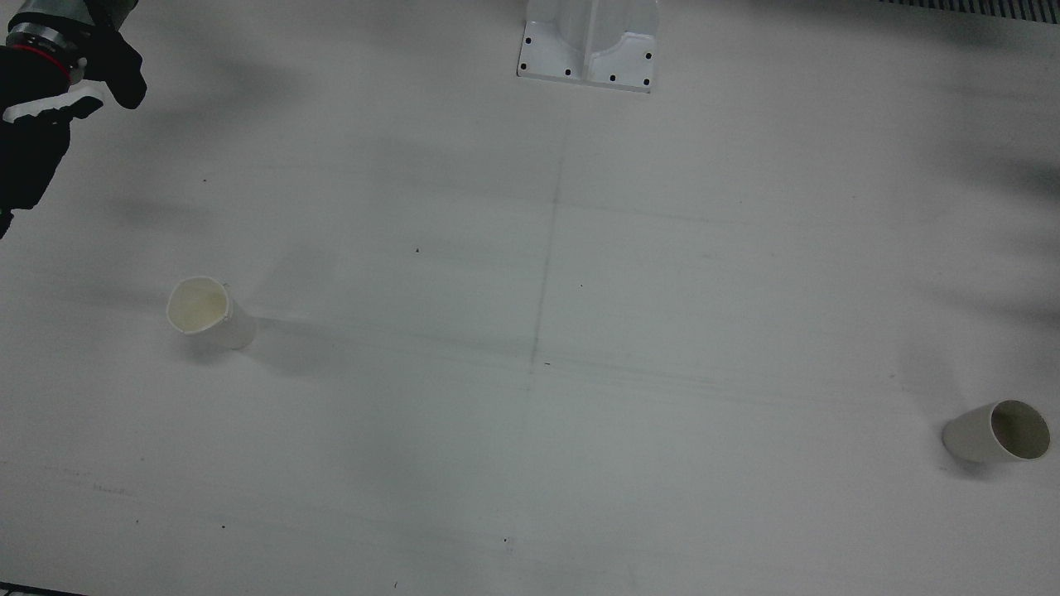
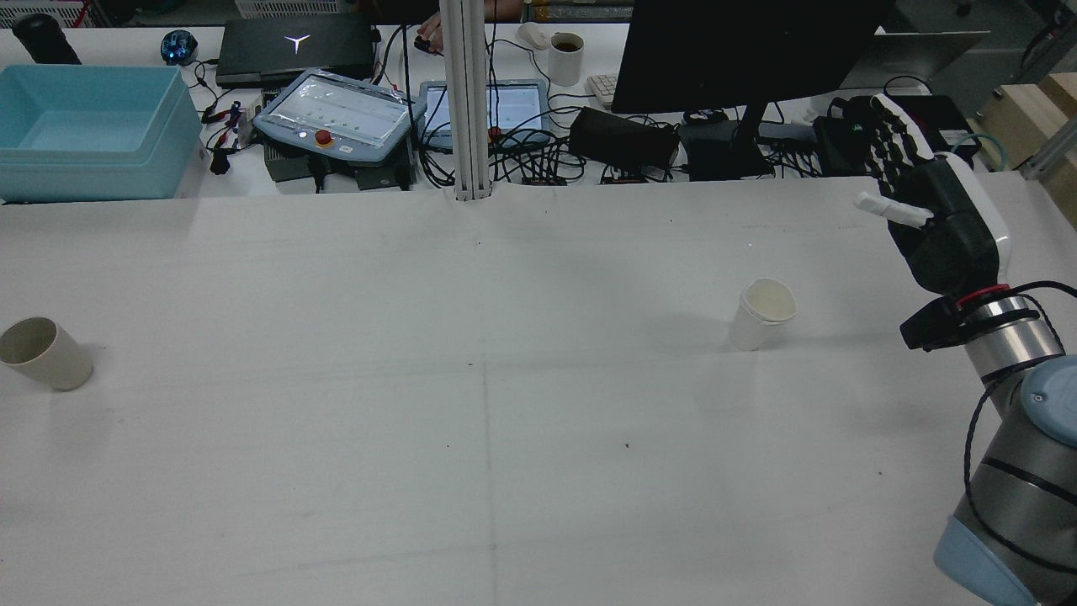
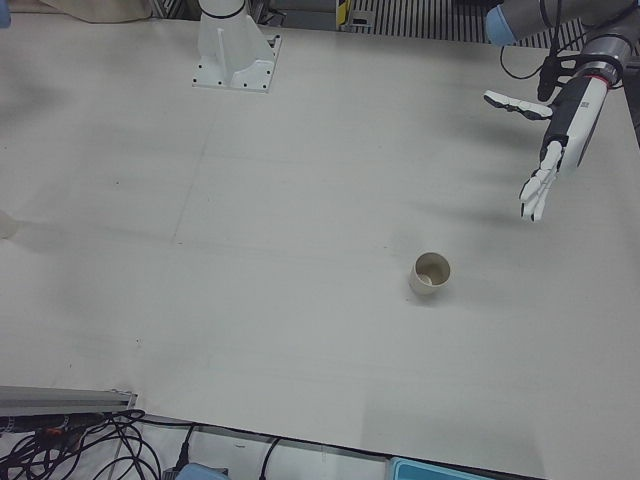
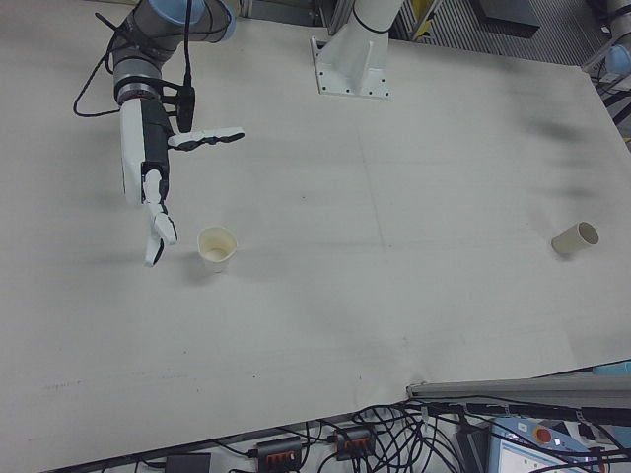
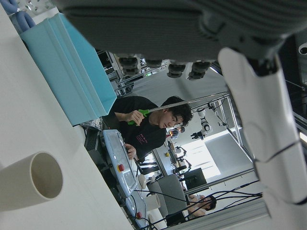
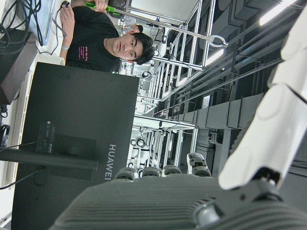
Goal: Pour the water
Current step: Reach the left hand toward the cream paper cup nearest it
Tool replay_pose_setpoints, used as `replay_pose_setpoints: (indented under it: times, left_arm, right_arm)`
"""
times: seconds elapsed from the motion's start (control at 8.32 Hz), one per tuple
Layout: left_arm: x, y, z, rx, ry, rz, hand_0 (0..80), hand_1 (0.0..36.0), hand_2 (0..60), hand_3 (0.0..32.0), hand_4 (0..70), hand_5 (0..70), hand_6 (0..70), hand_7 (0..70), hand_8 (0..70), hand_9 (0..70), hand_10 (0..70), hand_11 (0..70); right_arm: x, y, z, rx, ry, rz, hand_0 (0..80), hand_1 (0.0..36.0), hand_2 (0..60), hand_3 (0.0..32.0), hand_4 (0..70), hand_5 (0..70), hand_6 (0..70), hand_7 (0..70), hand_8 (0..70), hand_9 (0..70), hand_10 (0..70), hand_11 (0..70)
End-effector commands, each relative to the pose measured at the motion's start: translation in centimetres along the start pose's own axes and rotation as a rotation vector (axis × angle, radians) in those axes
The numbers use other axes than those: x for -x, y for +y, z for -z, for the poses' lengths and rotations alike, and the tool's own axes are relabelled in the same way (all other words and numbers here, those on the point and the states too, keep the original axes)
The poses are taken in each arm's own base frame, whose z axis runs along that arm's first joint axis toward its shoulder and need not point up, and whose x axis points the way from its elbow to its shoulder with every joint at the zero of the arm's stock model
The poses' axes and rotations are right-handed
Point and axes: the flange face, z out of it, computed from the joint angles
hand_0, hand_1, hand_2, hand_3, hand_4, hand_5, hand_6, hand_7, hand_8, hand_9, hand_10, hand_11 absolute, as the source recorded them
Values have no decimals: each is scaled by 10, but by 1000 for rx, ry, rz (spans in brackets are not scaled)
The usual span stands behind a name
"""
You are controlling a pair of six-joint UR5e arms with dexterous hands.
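White and bare, the desk fills the rear view, cluttered benches along its top edge. At right, the right hand hovers with fingers spread, holding nothing; the left hand, upper right of the left-front view, is likewise splayed and empty. A white cup stands right of centre, a beige cup at the left edge, well apart. To grasp well, I judge the right hand should wrap the white cup's wall below its rim, keeping it upright. The monitor reads "HUAWEI".

Two cups well apart on table
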Motion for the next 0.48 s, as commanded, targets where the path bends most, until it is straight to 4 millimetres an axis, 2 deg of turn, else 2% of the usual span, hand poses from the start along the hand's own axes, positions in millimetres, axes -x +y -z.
replay_pose_setpoints:
  times: [0.0, 0.12, 0.24, 0.36]
  left_arm:
    - [1, -4, -2, -18, 5, -23, 492, 133, 0, 0, 67, 115, 56, 54, 1, 0, 34, 65]
    - [3, -9, -15, -9, -1, -22, 492, 131, 0, 0, 72, 130, 62, 62, 2, 0, 32, 62]
    - [0, -8, -41, 6, 1, -23, 490, 130, 0, 0, 62, 124, 59, 60, 1, 0, 30, 59]
    - [3, -16, -48, 5, 0, -26, 495, 137, 0, 36, 35, 105, 47, 49, 0, 0, 23, 50]
  right_arm:
    - [7, -14, -11, 39, -39, 4, 466, 127, 49, 0, 0, 140, 6, 0, 0, 0, 0, 0]
    - [19, -23, -13, 26, -59, 21, 470, 134, 52, 0, 10, 145, 5, 0, 0, 0, 0, 0]
    - [18, -48, -13, -6, -39, 83, 473, 136, 40, 0, 12, 120, 1, 0, 0, 0, 0, 0]
    - [-1, -84, -4, -59, 11, 175, 477, 145, 37, 18, 0, 54, 0, 0, 0, 0, 0, 0]
